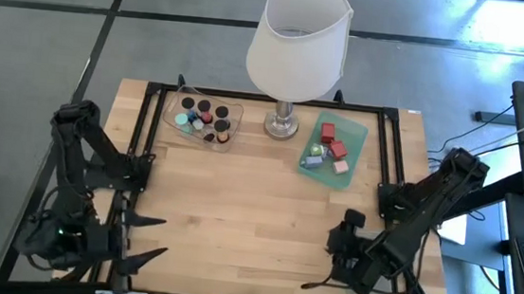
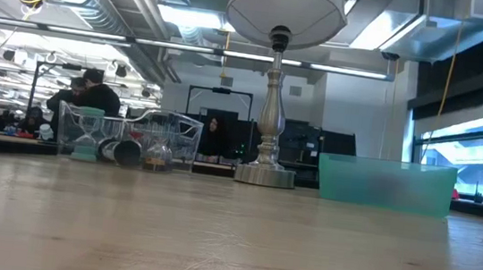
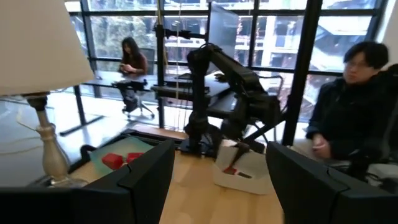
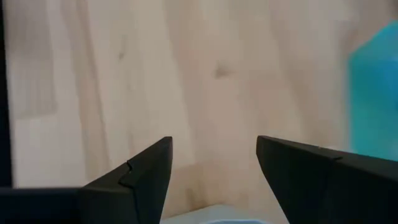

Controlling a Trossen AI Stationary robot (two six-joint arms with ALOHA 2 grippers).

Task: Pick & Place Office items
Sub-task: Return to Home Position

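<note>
In the air front-left, left gripper has its fingers released, empty. Office items all sit in the clear tray and green tray at the surface's back and a pale tray at the front-right, so right gripper, front-right with fingers spread, holds 0; likely homing.

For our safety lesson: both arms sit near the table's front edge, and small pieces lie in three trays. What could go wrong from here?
1. The lamp stands between the clear tray and green tray; a wide swing could topple it.
2. The right gripper, open, points down at the table near the green tray and might nudge it.
3. A person sits near the table.
</note>
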